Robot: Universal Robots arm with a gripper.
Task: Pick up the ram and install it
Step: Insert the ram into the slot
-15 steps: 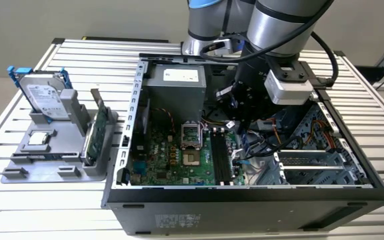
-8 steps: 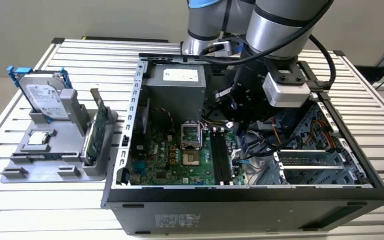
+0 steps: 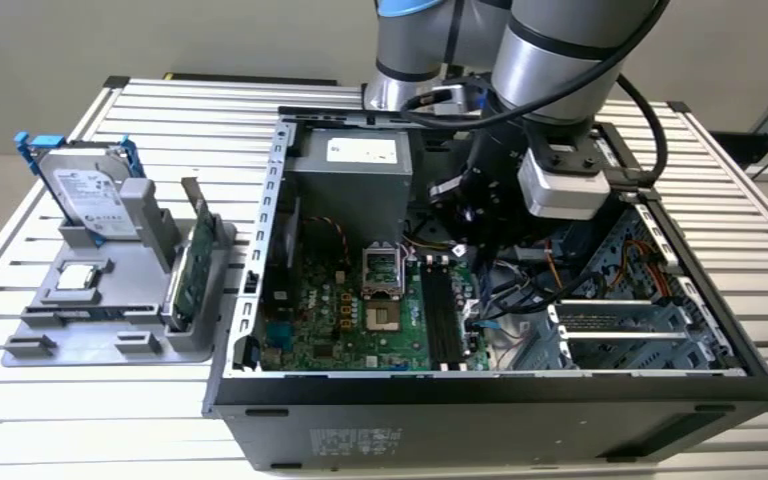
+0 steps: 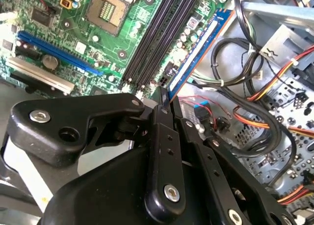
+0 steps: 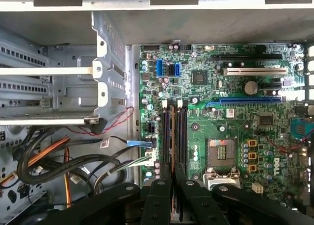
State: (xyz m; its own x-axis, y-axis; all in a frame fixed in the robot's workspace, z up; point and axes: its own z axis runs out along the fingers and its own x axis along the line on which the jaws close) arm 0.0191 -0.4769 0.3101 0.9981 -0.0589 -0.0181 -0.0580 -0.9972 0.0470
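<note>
Hovering inside the open computer case (image 3: 271, 200), the pincer (image 4: 164, 101) is clenched on the ram (image 4: 198, 51), gripping 1 end while the stick runs out ahead of the fingertips, roughly parallel to the black memory slots (image 4: 157, 34). In the exterior view the slots (image 3: 438, 315) lie at about 6 o'clock from the pincer (image 3: 471, 240) and 3 o'clock from the processor socket (image 3: 377, 270). Seating it well likely needs the stick square over 1 slot, clear of the loose cables (image 4: 255, 112), then pressed down evenly.
</note>
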